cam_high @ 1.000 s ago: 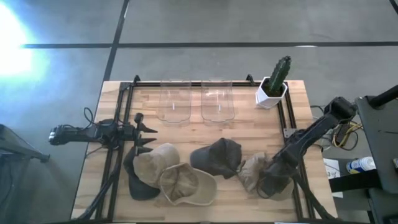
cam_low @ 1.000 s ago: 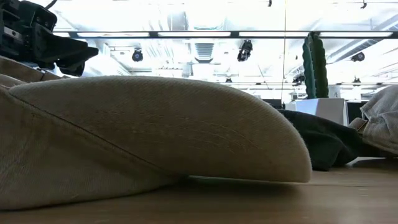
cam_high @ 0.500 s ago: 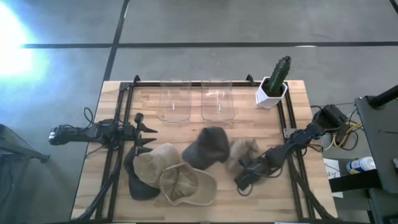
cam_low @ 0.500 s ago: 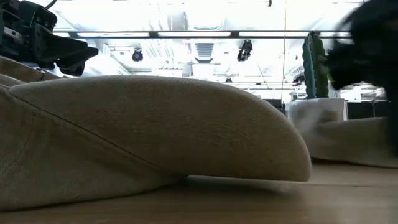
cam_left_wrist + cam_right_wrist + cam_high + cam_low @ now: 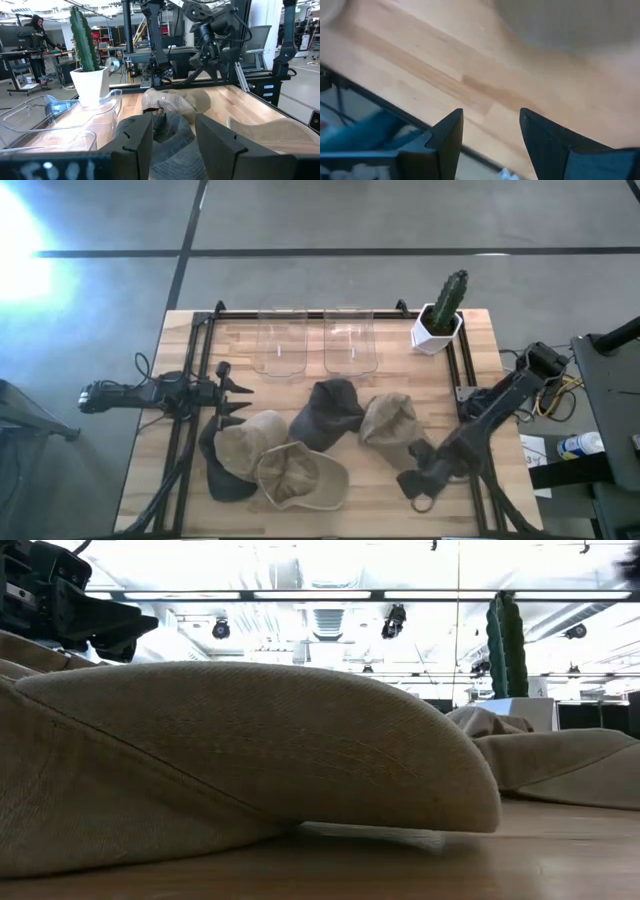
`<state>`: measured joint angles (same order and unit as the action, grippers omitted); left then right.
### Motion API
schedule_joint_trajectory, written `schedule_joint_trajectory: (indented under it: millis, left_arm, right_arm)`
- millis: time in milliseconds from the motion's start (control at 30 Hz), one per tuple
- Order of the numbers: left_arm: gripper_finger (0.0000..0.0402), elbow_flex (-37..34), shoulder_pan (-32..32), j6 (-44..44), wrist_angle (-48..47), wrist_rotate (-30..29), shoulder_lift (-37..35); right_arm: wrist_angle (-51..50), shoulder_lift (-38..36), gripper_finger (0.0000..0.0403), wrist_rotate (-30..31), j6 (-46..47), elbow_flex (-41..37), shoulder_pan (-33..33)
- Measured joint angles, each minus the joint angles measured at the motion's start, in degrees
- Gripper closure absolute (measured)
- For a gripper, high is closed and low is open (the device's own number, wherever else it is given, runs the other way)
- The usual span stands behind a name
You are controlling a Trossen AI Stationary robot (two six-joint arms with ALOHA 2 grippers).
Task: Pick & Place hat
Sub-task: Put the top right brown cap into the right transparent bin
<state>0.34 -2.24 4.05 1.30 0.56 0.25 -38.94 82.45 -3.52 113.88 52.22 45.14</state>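
The worktop [image 5: 470, 330] carries five hats, two clear bins and one potted cactus [image 5: 441, 314]. Three hats cluster at the front left: one dark hat [image 5: 214, 465], one tan hat [image 5: 248, 442] and one cream hat [image 5: 300, 477]. One dark grey hat [image 5: 326, 412] and one khaki hat [image 5: 388, 418] lie at the centre, touching. Both clear bins [image 5: 279, 342] stand empty at the rear. The right claw [image 5: 418, 486] hovers near the front right edge, fingers apart and empty. The left claw [image 5: 238, 398] waits at the left side, fingers apart.

Glare floods the floor [image 5: 30, 250] at my upper left. Overhead ceiling lights [image 5: 330, 565] blow out white. My right wrist's picture is blurred.
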Motion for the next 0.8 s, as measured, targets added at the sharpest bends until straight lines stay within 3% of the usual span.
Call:
schedule_joint_trajectory:
  millis: [167,633,800]
  left_arm:
    - [0.026,0.0,0.0,0.0,0.0,0.0,0.0]
    - [0.026,0.0,0.0,0.0,0.01,0.0,0.0]
    - [0.026,0.0,0.0,0.0,0.0,0.0,0.0]
  right_arm:
    - [-0.07,0.58,0.0211,12.57,18.16,-1.55,7.56]
    - [-3.16,3.29,0.0211,21.26,18.55,-6.35,7.67]
    - [-4.31,3.24,0.0211,27.66,17.86,-7.14,7.11]
